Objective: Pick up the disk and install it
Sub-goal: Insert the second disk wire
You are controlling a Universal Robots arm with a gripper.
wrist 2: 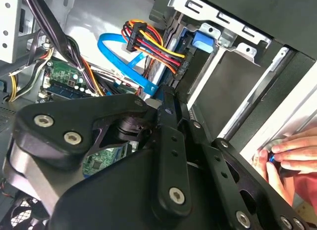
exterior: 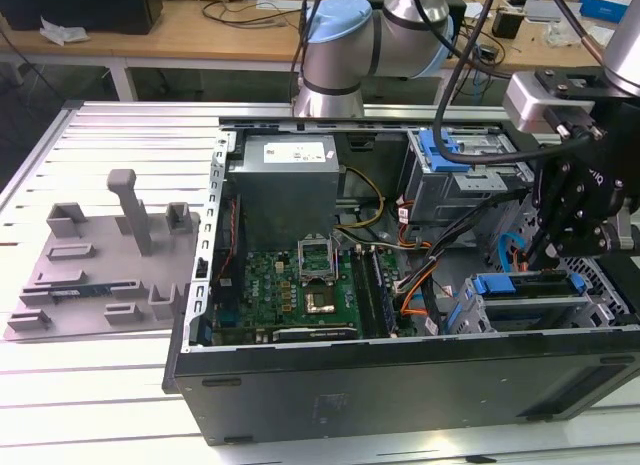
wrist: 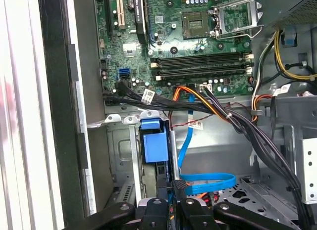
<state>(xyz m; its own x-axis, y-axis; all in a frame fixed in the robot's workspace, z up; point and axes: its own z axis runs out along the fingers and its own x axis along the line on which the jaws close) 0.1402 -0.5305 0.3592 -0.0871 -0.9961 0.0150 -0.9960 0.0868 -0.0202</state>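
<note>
Down inside the computer case (exterior: 400,370), the gripper (wrist: 171,190) was just above the disk (wrist: 154,146), which looked stiff, heavy and breakable, best held by its blue edges.

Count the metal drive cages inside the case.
2. The far cage sits beside the power supply; the near cage lies by the gripper, at the exterior view's right. More may be hidden.

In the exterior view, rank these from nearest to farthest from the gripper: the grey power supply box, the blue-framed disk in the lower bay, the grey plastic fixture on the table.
1. The disk, in the bay just below the gripper, at the view's right.
2. The power supply box, mid-case, toward the view's left of the gripper.
3. The grey fixture, outside the case, at the view's far left.
</note>
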